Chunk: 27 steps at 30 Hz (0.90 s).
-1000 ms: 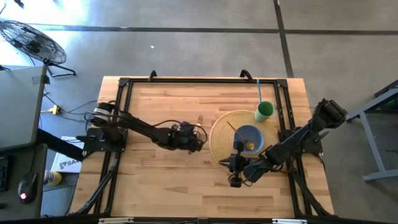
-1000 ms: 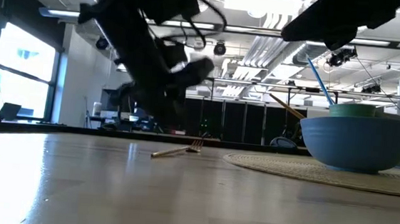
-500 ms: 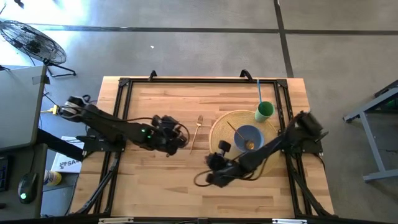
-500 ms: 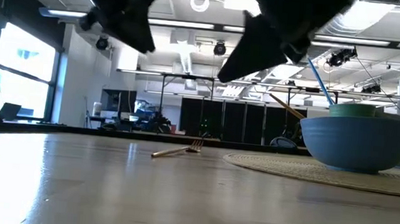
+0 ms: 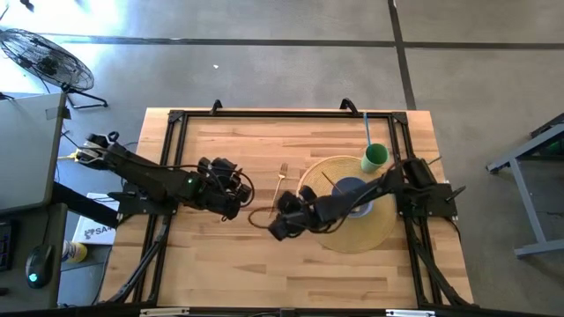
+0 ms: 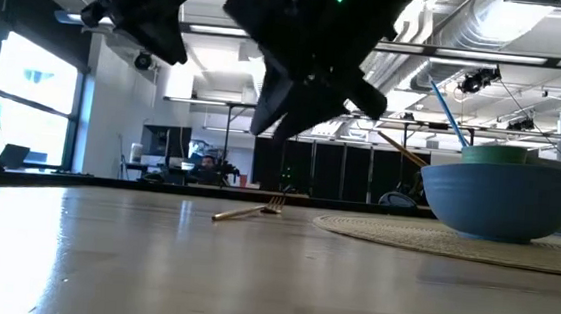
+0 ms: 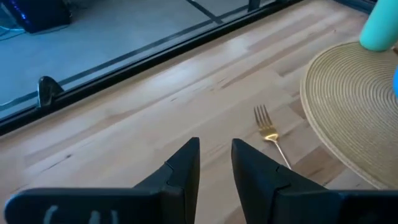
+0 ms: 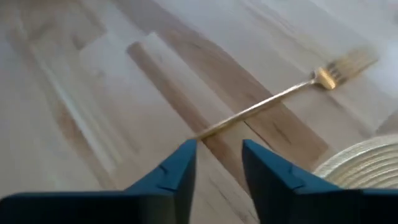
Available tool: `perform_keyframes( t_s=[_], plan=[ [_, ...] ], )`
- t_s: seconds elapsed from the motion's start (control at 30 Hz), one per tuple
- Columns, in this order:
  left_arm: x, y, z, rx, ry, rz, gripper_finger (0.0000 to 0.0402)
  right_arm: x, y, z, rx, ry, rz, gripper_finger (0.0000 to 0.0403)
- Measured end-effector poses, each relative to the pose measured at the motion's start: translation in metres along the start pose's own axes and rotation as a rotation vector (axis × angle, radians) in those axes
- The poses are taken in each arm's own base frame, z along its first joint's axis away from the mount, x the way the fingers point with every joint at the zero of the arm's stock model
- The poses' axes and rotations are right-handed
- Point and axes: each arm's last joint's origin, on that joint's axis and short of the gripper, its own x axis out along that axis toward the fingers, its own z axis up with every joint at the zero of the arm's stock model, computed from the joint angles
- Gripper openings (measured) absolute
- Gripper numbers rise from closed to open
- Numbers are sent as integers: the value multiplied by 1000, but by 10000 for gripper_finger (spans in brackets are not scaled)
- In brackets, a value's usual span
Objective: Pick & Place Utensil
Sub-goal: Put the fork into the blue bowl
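Right now the right gripper (image 8: 214, 163) is hanging above the bare wood with its two fingers slightly parted and nothing between them, and the handle end of the gold fork (image 8: 281, 98) is lying just ahead of the fingertips. Seen from overhead, that right gripper (image 5: 280, 220) is reaching across the woven mat (image 5: 381, 231) from its own side, stopping near the lower end of the fork (image 5: 279, 182).

So this is looking like the approach step: the fork is lying flat on the table (image 5: 220, 264), untouched, just beside the mat's edge but not on it. It is lying roughly front to back across the table with a slight lean, tines toward the far edge and handle toward the near one. From table height the fork (image 6: 249, 210) is showing as a thin gold line resting on the wood.

Next, by my reading, the right gripper is needing to drop down, straddle the thin handle across its width, and pinch.

Off to the side, the left gripper (image 7: 214, 163) is waiting, empty, fingers a little apart, with the fork (image 7: 270, 134) near in front of it. Farther back, the blue bowl (image 5: 351, 190) and green cup (image 5: 374, 158) are sitting on the mat.
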Motion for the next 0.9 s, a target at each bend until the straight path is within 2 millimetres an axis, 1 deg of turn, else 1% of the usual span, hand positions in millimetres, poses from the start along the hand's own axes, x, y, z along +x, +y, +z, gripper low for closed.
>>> perform_keyframes(
  t_s=[0.07, 0.13, 0.23, 0.4, 0.5, 0.6, 0.7, 0.8, 0.9],
  plan=[
    [0, 0, 0, 4, -1, 4, 90, 7, -6, 2, 96, 3, -10, 145],
    [0, 1, 0, 7, 0, 5, 90, 14, -13, 4, 152, 3, -20, 167],
    [0, 1, 0, 14, -1, 12, 90, 29, -18, 5, 215, -7, -41, 181],
    [-1, 7, -2, 35, 29, 32, 90, 58, -27, 6, 229, 4, -102, 184],
    [-7, 18, -5, 26, 63, 74, 90, 72, -36, 7, 244, 14, -141, 184],
    [-15, 27, -11, 0, 58, 123, 90, 80, -43, 13, 271, 1, -149, 184],
    [-22, 32, -15, -24, 51, 138, 90, 87, -49, 20, 292, -12, -148, 184],
    [-27, 31, -17, -29, 43, 122, 90, 98, -56, 18, 304, 27, -154, 184],
    [-29, 31, -18, -21, 29, 113, 90, 106, -57, 14, 305, 37, -162, 184]
  ],
)
